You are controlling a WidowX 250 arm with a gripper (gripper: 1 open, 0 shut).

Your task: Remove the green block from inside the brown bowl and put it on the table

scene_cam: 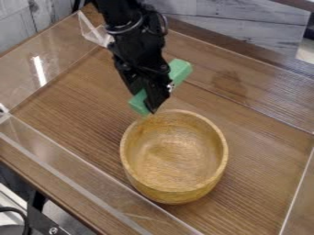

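Observation:
The green block (179, 72) is held tilted in my gripper (154, 97), which is shut on it; one end sticks out at the upper right and a bit shows at the lower left under the fingers. The block hangs just above the far left rim of the brown bowl (175, 156), outside its hollow. The bowl's pale inside holds nothing. The bowl stands on the table (73, 101), a brown wood-grain top.
Low clear acrylic walls (50, 151) run along the table's near and left edges. Bare tabletop lies left of and behind the bowl. The black arm (123, 23) reaches in from the top of the view.

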